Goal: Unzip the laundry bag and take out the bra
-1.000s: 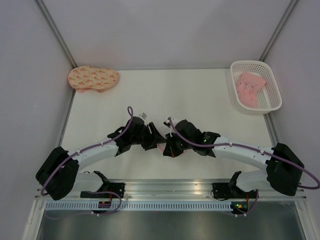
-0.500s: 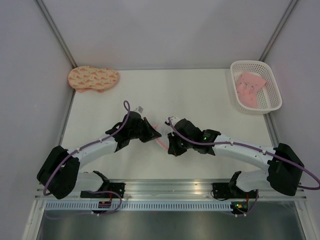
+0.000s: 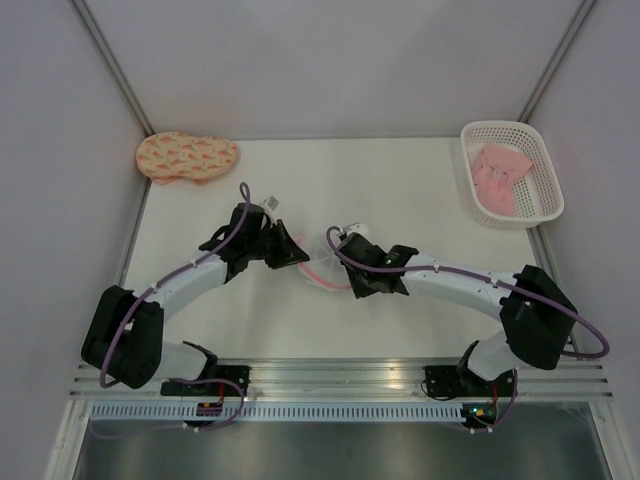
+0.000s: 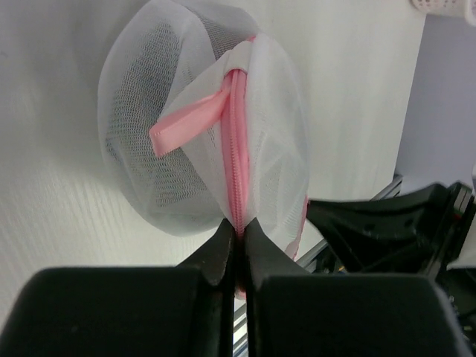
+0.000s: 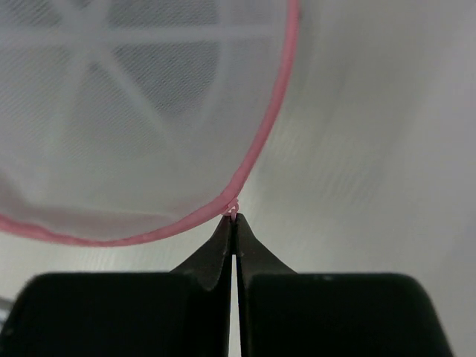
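Observation:
The laundry bag (image 3: 325, 270), a white mesh pouch with a pink zipper rim, hangs between my two grippers at the table's middle. My left gripper (image 3: 300, 262) is shut on the pink zipper rim (image 4: 238, 230) at the bag's edge; a pink ribbon loop (image 4: 190, 123) sticks out beside it. My right gripper (image 3: 350, 285) is shut on the pink trim at the rim. The bag fills the upper left of the right wrist view (image 5: 126, 126). No bra shows through the mesh (image 4: 149, 134), inside the bag.
A peach patterned padded piece (image 3: 187, 157) lies at the back left. A white lattice basket (image 3: 545, 200) with a pink folded garment (image 3: 500, 172) stands at the back right. My right arm (image 4: 394, 230) shows dark just behind the bag in the left wrist view.
Both grippers moved away from the bases. The left one drew back to the left and the right one moved right, so the bag now shows stretched between them.

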Available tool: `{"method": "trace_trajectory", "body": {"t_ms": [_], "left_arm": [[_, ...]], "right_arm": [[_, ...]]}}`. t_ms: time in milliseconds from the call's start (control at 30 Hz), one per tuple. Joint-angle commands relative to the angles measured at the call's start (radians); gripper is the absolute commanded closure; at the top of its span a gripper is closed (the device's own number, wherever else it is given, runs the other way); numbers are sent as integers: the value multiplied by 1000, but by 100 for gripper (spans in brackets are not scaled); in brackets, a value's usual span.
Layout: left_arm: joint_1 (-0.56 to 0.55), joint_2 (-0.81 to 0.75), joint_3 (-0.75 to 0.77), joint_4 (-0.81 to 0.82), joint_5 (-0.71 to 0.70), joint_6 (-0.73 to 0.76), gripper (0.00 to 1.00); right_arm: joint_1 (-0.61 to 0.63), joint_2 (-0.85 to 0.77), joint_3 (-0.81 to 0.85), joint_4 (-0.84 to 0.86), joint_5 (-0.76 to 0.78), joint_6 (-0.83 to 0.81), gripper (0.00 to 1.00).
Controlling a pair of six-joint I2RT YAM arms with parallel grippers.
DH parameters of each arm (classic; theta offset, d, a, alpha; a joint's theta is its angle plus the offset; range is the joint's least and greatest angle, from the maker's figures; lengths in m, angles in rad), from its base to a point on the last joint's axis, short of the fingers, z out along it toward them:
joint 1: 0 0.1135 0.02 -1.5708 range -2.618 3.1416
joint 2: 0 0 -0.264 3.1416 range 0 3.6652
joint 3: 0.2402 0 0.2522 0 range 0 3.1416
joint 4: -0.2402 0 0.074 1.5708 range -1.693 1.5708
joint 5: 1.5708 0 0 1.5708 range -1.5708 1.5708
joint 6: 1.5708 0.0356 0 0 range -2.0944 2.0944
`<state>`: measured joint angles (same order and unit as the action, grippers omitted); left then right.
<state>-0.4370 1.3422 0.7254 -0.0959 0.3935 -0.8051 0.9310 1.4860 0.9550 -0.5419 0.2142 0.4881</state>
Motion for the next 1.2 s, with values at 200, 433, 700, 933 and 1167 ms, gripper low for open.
{"method": "trace_trajectory", "body": {"t_ms": [200,433,700,933,1167], "left_arm": [[12,139,144,-159,90,282,98],[12,236,266,-159,55,250,20],[11,-128,4,-166,-176,3,12],[-26,-452,-246,-148,-93,-218,10],[-77,-506,-330,-84,-87,-331,9]], "right_arm": [[-103,91,137,-107,407,12,100],[-106,17,94,-69,301,-11,100],[-83,-52,53,-46,183,-28,100],[-28,-26,47,182,-551,-57,99],[0,-16,11,361,-630,66,99]]}}
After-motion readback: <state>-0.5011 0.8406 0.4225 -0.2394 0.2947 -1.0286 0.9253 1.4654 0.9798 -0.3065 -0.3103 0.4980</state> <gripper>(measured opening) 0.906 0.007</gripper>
